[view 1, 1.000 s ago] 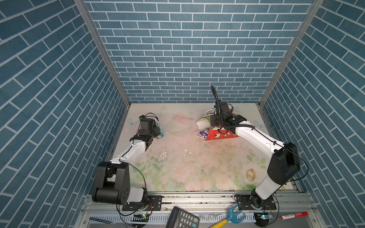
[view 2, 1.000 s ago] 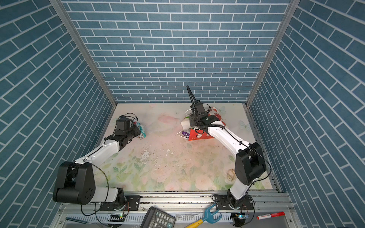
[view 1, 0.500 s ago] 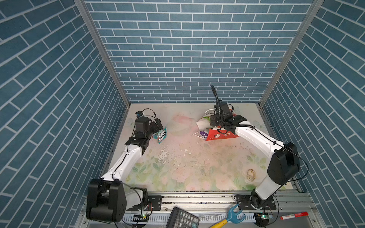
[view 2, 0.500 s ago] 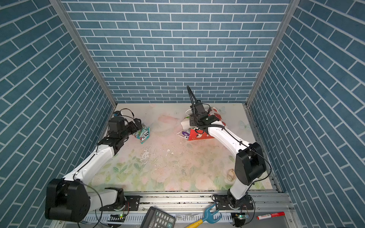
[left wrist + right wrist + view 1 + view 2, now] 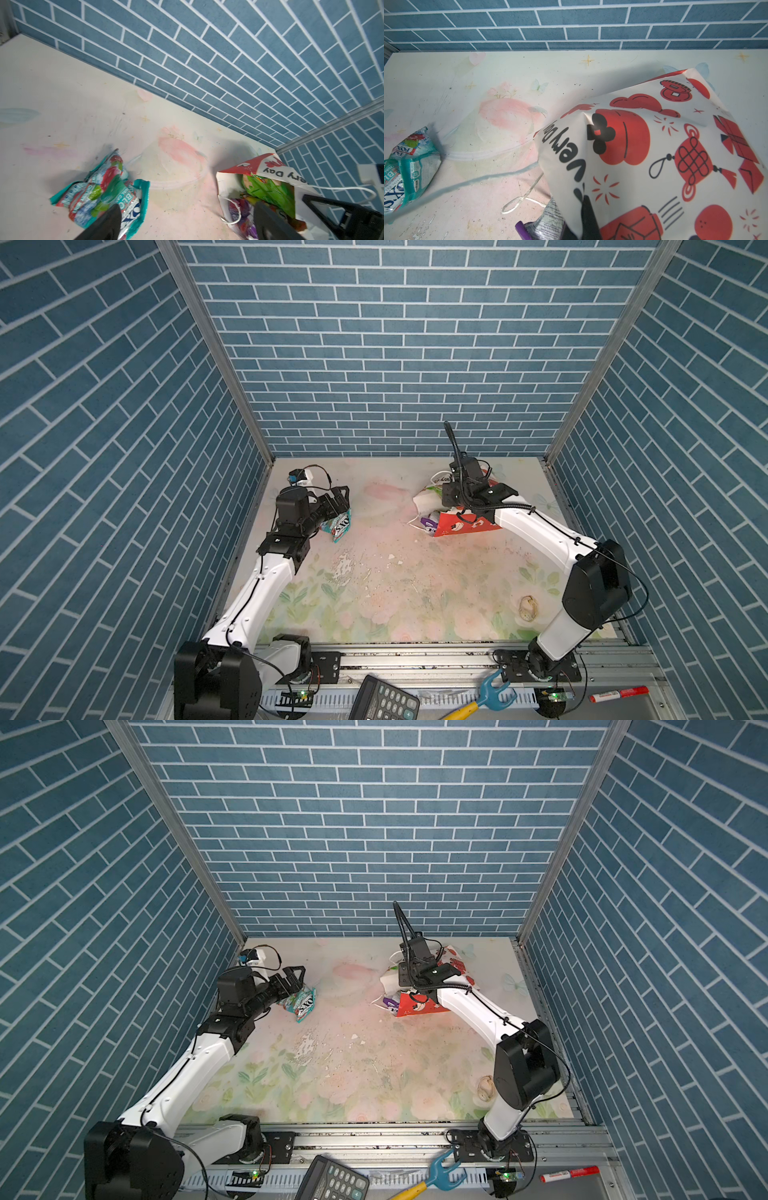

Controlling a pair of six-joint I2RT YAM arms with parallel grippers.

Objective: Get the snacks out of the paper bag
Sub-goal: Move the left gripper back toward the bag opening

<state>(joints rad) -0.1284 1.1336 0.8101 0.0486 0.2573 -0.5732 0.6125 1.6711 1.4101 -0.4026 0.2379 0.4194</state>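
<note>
Tabletop carries bag on its side, far right, snacks showing in its mouth. Right end effector clenched on bag's upper wall. Teal packet lies far left, just beside left end effector, jaws spread, nothing held.

Pale seashell on the floral tabletop; calculator, blue-and-yellow tool and red marker along the front ledge.

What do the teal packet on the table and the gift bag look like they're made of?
The teal packet: thin plastic film, glossy; it crinkles and catches highlights. The paper bag: coated paper, probably, smooth with a slight sheen; it holds sharp creases and folds. Its handle: white twisted cord, seemingly.
</note>
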